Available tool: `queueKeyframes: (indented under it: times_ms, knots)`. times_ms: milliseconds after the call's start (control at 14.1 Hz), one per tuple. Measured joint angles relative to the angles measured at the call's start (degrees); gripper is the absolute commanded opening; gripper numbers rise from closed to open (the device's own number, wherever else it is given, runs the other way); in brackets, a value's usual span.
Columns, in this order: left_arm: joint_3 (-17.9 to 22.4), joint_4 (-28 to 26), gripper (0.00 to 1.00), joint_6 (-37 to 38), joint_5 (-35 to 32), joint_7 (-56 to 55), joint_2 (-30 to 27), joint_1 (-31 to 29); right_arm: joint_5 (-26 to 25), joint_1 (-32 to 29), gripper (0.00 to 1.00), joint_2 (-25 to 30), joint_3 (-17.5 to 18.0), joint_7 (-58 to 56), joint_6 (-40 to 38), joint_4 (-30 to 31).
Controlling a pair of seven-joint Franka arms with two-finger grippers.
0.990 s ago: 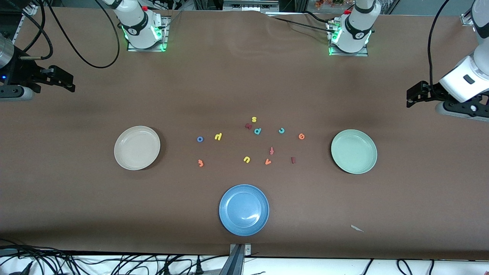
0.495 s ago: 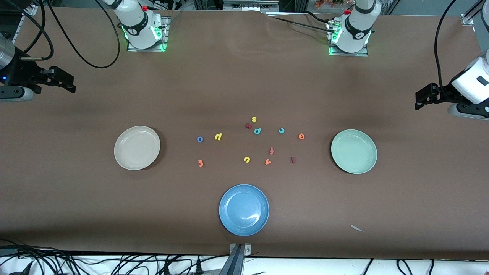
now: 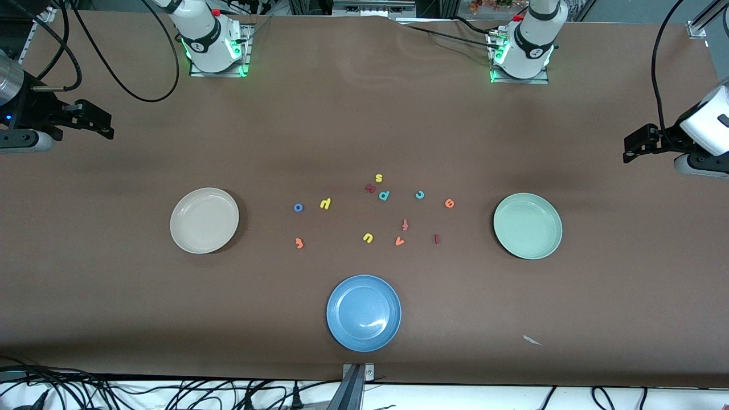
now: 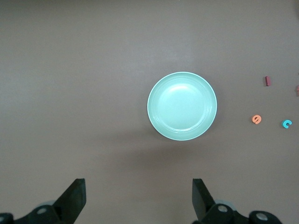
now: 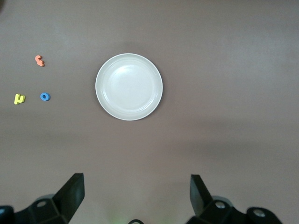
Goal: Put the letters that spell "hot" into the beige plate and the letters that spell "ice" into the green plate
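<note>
The beige plate (image 3: 204, 220) (image 5: 129, 87) lies toward the right arm's end, the green plate (image 3: 527, 225) (image 4: 182, 106) toward the left arm's end. Between them lie the blue o (image 3: 298, 208) (image 5: 45, 96), yellow h (image 3: 325, 203) (image 5: 18, 98), orange t (image 3: 299, 243) (image 5: 39, 60), teal c (image 3: 420, 195) (image 4: 287, 123), orange e (image 3: 449, 203) (image 4: 256, 119) and dark red i (image 3: 437, 238) (image 4: 267, 81). My right gripper (image 3: 105, 128) (image 5: 135, 178) hangs open over bare table at its end. My left gripper (image 3: 629, 149) (image 4: 138, 183) hangs open likewise, holding nothing.
A blue plate (image 3: 363, 312) sits nearest the front camera. Other letters lie among the task's: yellow s (image 3: 379, 178), dark red bent letter (image 3: 370, 188), teal p (image 3: 384, 195), red hooked letter (image 3: 405, 224), yellow u (image 3: 368, 237), orange v (image 3: 399, 241). A white scrap (image 3: 532, 340) lies near the front edge.
My left arm has drawn back toward its end of the table, away from the green plate. The right arm and all letters have stayed put.
</note>
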State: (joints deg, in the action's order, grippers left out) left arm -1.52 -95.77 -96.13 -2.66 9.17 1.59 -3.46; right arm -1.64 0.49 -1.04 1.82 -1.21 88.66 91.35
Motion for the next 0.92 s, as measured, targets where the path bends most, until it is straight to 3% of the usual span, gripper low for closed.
queueKeyframes:
  times_ms: [919]
  knots:
    - [-0.52,0.0,1.0,0.04,0.0,0.0,0.0,-0.03,0.0,0.0,1.0,-0.48,0.01,0.0,0.47,0.0]
